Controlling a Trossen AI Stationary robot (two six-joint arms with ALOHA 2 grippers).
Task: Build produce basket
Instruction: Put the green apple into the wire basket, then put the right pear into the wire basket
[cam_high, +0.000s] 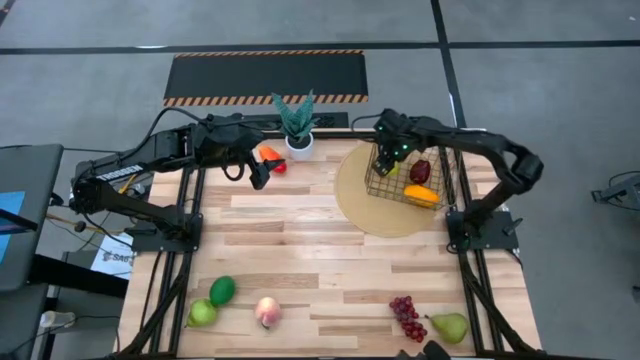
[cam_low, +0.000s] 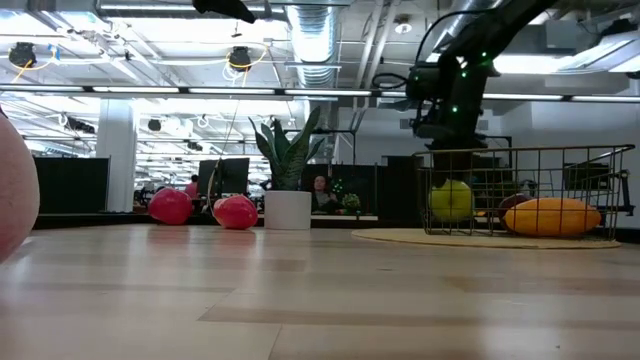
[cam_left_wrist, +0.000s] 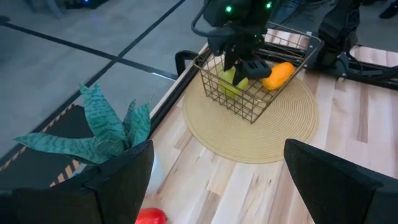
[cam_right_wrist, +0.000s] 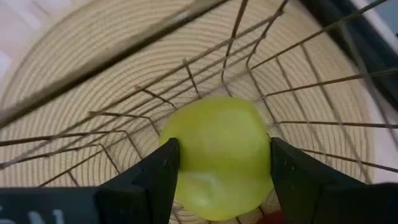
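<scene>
The small square brass-coloured wire-mesh basket (cam_high: 405, 180) is sitting on the round tan woven mat (cam_high: 365, 205) at the far right of the wooden table (cam_high: 320, 260), containing a yellow-orange mango (cam_high: 421, 195) and a dark red fruit (cam_high: 420, 171). The right gripper (cam_right_wrist: 217, 171) is reaching into the basket, its fingers clamping a yellow-green apple (cam_right_wrist: 219, 155) (both pads touching it). The left gripper (cam_high: 258, 172) is hovering with jaws apart above two red produce pieces (cam_low: 205, 208) beside the white-potted green plant (cam_high: 297, 125). Remaining produce is lying along the near edge.
</scene>
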